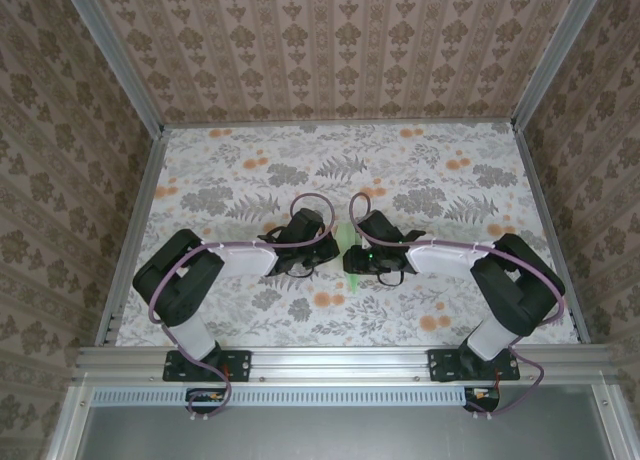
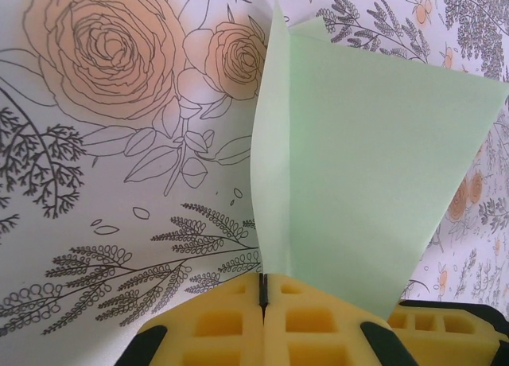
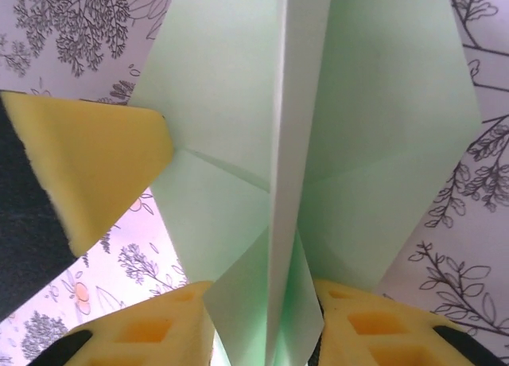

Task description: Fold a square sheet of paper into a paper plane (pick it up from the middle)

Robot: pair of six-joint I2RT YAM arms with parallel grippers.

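Currently the left wrist view shows the left claw (image 2: pixel 262 293) clamped fully closed on the outer edge of one wing of the paper plane (image 2: pixel 374 167), which sticks out from the pads over the floral tabletop (image 2: pixel 95 247). The right wrist view adds the plane's diagonal folds and centre ridge, with the right claw (image 3: pixel 262 326) jaws part-way apart either side of that ridge; can't tell if it actually pinches. Overhead just gives a green sliver between the two wrists, mid-tabletop.
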